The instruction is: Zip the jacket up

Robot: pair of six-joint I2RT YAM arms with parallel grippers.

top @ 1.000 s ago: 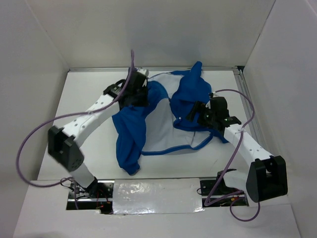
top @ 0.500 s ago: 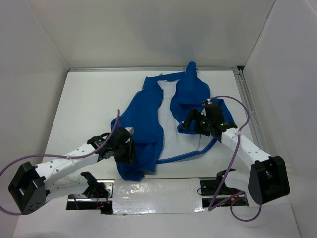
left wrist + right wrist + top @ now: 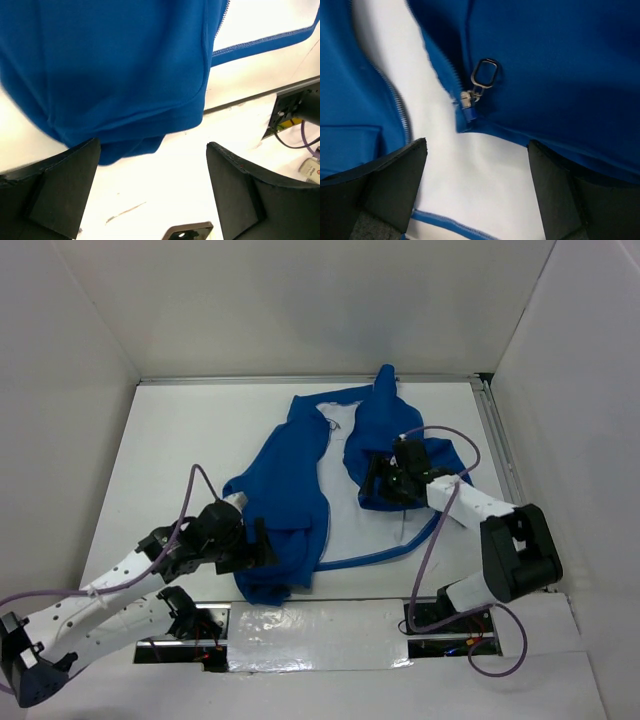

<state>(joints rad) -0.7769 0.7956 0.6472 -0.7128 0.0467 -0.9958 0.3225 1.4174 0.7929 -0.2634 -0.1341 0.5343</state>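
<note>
The royal-blue jacket [image 3: 290,490] lies spread on the white table, unzipped, with a strip of white lining [image 3: 340,470] between its two front panels. My left gripper [image 3: 258,546] sits at the near hem of the left panel. In the left wrist view the left gripper [image 3: 152,195] is open over bare table, the blue hem [image 3: 125,75] just beyond its fingers. My right gripper [image 3: 373,483] hovers over the right panel's inner edge. It [image 3: 477,185] is open above white lining, with the metal zipper slider [image 3: 479,86] just ahead and the zipper teeth [image 3: 396,105] to the left.
White walls enclose the table on three sides. A silver taped strip [image 3: 310,635] runs along the near edge between the arm bases. A metal rail [image 3: 495,440] borders the right side. Cables and a bracket [image 3: 295,115] lie past the near edge.
My left arm swung from the far collar area down to the near hem and opened, letting go of the jacket, whose left panel now lies flatter. The right gripper shifted slightly over the right panel.
</note>
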